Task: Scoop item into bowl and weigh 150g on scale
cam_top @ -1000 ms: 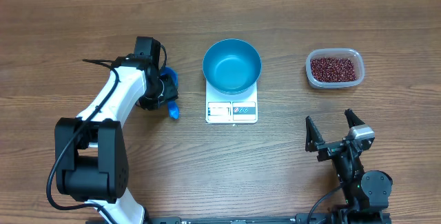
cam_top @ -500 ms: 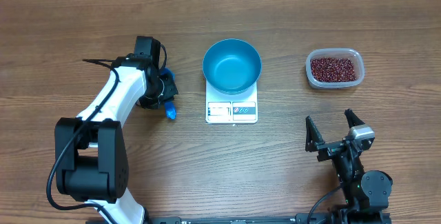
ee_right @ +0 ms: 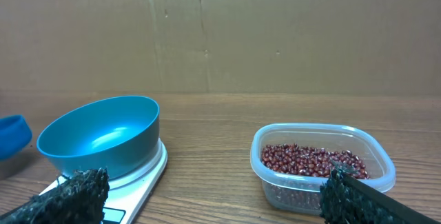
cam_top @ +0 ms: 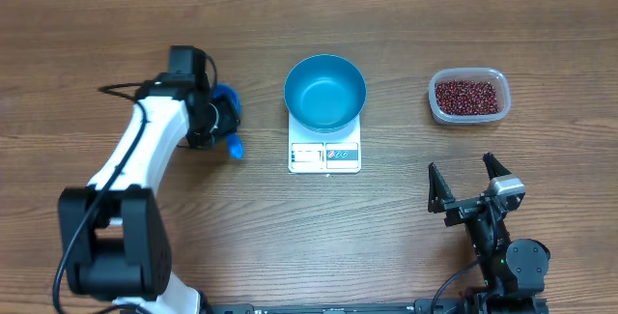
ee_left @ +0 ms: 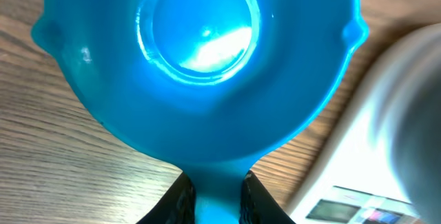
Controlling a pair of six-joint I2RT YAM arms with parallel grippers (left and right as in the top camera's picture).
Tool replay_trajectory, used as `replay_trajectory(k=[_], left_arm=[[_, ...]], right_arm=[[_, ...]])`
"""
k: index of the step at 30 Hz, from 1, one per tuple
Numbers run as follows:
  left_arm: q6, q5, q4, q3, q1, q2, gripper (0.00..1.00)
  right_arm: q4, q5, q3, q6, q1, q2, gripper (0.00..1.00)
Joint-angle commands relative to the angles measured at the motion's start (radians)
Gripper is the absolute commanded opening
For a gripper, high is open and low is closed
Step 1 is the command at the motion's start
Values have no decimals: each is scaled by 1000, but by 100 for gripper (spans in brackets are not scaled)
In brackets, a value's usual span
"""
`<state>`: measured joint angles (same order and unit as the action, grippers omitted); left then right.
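Left jaws clamp the handle of the light, stiff scoop (ee_left: 200, 79), left of the scale (cam_top: 324, 157); right jaws gape empty. Loose beans (cam_top: 468, 97), likely spill-prone, fill the far-right tub (cam_top: 433, 102); the bowl (cam_top: 324, 97) tops the scale.

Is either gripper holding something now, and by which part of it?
The left gripper holds the small blue scoop by its handle, pinched between the two fingers. The right gripper is open and holds nothing.
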<state>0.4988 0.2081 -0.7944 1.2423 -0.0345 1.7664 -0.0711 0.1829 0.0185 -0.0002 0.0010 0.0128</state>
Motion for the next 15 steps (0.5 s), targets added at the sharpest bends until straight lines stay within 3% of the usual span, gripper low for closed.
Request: replay_trajectory(k=[1,7,15], left_arm=[[0,195,18,25,39,-79,21],[0,451,48,25,69,-101,22],[-5,606,48,25,73,-107,22]], right_arm=[[5,-2,-11,-1,3,-10,100],[5,-2,-11,-1,3,-10,100],[5,-2,-11,-1,3,-10,100]])
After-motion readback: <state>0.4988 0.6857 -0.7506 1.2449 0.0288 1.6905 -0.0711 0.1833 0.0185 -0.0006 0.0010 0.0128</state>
